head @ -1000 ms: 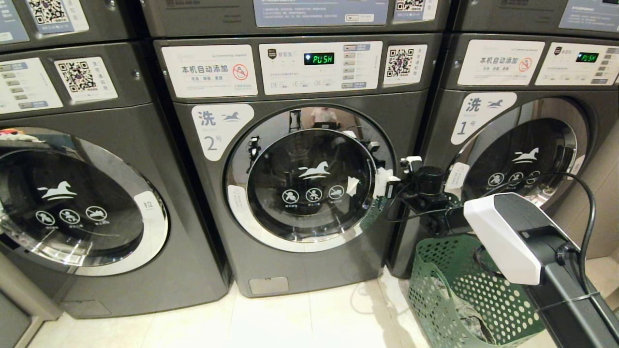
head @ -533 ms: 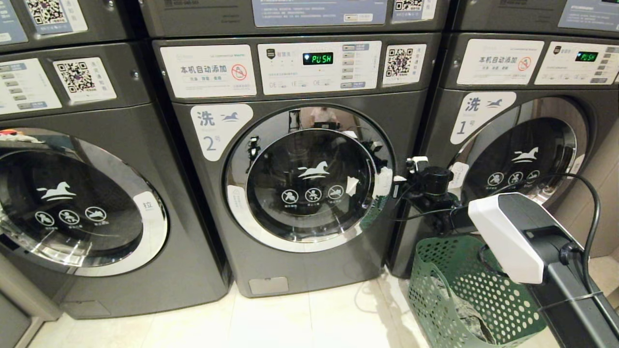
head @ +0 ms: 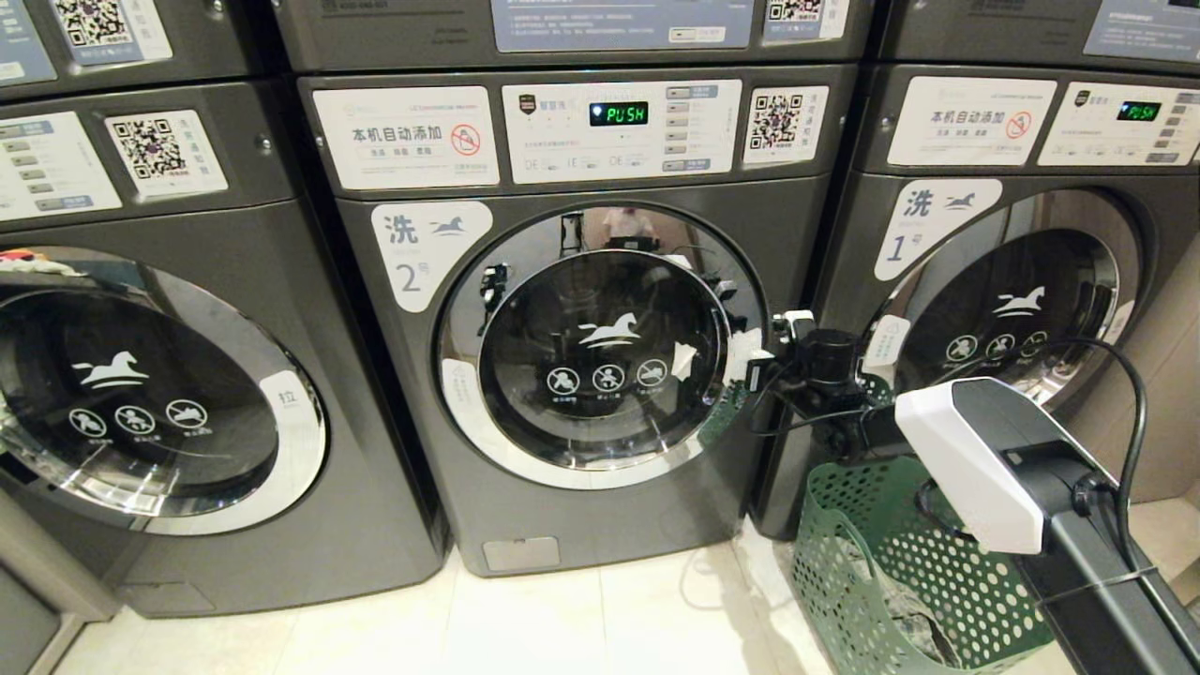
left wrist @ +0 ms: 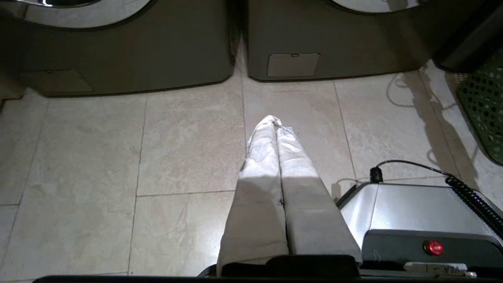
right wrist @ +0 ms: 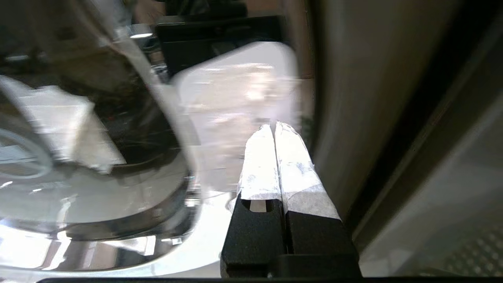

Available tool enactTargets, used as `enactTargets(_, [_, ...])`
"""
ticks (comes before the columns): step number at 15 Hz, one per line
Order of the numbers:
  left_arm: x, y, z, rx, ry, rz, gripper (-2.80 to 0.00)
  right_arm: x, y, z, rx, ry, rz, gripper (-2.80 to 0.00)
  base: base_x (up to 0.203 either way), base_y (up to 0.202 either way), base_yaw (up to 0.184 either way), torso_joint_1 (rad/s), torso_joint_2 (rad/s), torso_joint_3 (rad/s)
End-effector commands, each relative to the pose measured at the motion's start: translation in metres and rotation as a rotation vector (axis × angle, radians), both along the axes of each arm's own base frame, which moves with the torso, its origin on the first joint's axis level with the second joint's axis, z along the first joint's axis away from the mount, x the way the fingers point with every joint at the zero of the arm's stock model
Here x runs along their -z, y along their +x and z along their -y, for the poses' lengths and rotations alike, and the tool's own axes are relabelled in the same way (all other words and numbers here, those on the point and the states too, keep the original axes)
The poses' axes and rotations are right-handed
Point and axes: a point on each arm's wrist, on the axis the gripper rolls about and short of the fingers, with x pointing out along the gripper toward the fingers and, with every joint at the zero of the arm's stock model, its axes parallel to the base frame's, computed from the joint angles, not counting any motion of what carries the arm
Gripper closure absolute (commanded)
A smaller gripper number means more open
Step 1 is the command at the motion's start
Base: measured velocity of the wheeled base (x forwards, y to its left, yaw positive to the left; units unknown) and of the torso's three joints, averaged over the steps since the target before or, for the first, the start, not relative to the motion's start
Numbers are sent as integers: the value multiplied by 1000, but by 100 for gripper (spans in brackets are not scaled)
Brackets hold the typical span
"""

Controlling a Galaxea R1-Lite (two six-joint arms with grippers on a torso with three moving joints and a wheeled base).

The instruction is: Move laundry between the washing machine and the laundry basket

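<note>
- Right gripper (right wrist: 274,126): jaws pressed together, holding nothing, at the 3 o'clock edge of the washing machine (head: 581,309) door, by its white handle tab (head: 745,352).
- Left gripper (left wrist: 274,120): jaws also closed and empty, hanging above the floor (left wrist: 177,157) tiles.
- The door of machine 2 is closed.
- Laundry basket (head: 900,572): on the floor at 4 o'clock from the door, under the right arm.
- Laundry (head: 905,609): grey cloth lying inside the basket.

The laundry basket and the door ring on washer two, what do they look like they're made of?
The laundry basket looks like matte green moulded plastic, judging by its even round holes. The door ring of the washing machine seems polished chrome or chromed plastic: it mirrors the room.
</note>
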Motion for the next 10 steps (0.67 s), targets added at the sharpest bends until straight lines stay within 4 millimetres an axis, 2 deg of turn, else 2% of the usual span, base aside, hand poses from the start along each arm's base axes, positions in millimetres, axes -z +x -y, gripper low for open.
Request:
enactTargets(1, [1,-1,0,-38,6,3,0,0,0,1,2,1,4,0,0,0,0,0,0,0])
enactTargets(4, [3,1,1,-4,23,61,0,-2,0,2,3,0,7,0,0,0,0,0,0,0])
enactTargets(7, [5,-10,1,71,31,219,0,-3,0,1,-1,-15,9,0,0,0,0,0,0,0])
enactTargets(10, [7,-17,1,80,36,305,0,0,-1,-4,-10,-21,-5,0,0,0,0,0,0,0])
